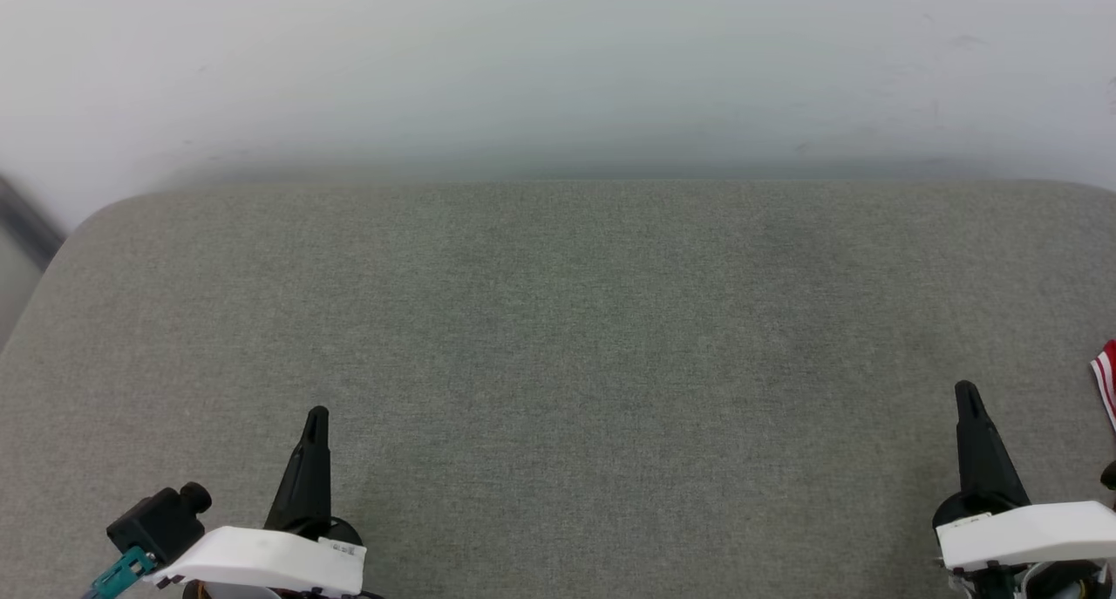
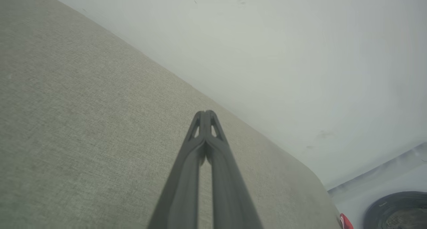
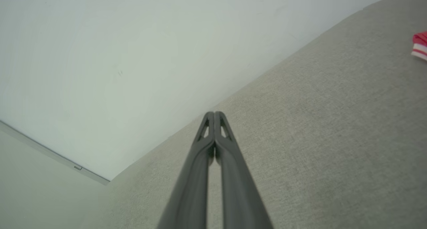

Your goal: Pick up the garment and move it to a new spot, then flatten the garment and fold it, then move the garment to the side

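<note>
Head view — left gripper (image 1: 316, 416), right gripper (image 1: 965, 391), both closed — one garment (image 1: 1105, 388).

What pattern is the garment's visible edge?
The garment shows red-and-white stripes, clearest in right wrist view.

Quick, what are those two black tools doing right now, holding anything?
Left tool: closed, holding nothing.
Right tool: closed, holding nothing.

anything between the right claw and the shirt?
Nothing visible. The right claw, shut, sits left of the shirt, whose striped edge pokes in at the head view's right border. Bare grey cushion lies between them. Most of the shirt is out of frame, so what lies beyond is unknown.
</note>
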Motion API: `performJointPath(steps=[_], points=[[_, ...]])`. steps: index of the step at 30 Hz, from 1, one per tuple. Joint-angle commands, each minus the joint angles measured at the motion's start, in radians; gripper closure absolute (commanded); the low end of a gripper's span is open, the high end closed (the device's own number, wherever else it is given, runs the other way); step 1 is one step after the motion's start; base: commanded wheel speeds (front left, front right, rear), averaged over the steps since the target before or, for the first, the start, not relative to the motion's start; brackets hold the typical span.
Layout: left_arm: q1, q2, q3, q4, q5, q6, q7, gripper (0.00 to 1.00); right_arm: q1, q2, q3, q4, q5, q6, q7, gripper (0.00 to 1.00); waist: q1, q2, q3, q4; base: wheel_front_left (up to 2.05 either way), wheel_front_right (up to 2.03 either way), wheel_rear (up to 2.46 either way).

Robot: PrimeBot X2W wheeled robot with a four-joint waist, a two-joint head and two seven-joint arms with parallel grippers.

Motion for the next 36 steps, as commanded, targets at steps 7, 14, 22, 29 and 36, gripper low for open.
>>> performJointPath(steps=[7, 14, 22, 29, 36], points=[[-0.035, 0.008, 0.013, 0.005, -0.112, -0.002, 0.026, 1.00, -0.037, -0.003, -0.001, 0.008, 0.117, 0.000, 0.024, 1.00, 0.0000, 0.0000, -0.003, -0.003, 0.00, 0.00, 0.00], [-0.045, 0.007, 0.021, 0.018, -0.200, -0.002, 0.047, 1.00, -0.046, -0.003, -0.002, 0.023, 0.207, 0.000, 0.044, 1.00, 0.0000, 0.0000, -0.005, -0.005, 0.00, 0.00, 0.00], [-0.056, 0.005, 0.030, 0.033, -0.294, -0.003, 0.070, 1.00, -0.058, -0.002, -0.003, 0.039, 0.302, 0.000, 0.067, 1.00, 0.0000, 0.0000, -0.008, -0.008, 0.00, 0.00, 0.00], [-0.069, 0.002, 0.041, 0.049, -0.390, -0.003, 0.095, 1.00, -0.068, -0.002, -0.004, 0.056, 0.402, 0.000, 0.090, 1.00, 0.0000, 0.0000, -0.011, -0.011, 0.00, 0.00, 0.00], [-0.076, 0.000, 0.049, 0.060, -0.459, -0.003, 0.114, 1.00, -0.076, -0.001, -0.005, 0.068, 0.473, 0.000, 0.107, 1.00, 0.0000, 0.0000, -0.014, -0.014, 0.00, 0.00, 0.00]])
